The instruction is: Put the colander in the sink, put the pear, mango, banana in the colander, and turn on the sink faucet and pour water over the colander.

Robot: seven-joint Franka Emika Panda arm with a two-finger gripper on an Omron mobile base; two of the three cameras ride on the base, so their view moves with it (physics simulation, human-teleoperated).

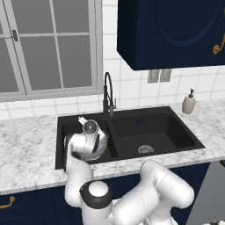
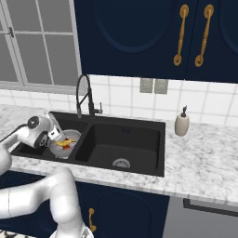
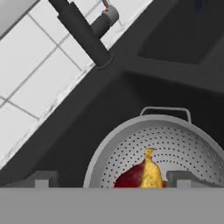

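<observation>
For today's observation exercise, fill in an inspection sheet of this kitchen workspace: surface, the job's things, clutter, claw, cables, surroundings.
Surface: marbled white counter around the black double sink.
Job's things: colander sits in the left basin; banana lies in it on a dark red fruit, which could be the pear; mango cannot be told apart. Faucet stands behind the basins' divider; no water seen running.
Clutter: beige soap dispenser on the counter right of the sink.
Claw: claw open, just above the colander, holding nothing.
Cables: nothing seen.
Surroundings: window, white tiled wall, wall outlet, navy cabinets with gold handles.
</observation>
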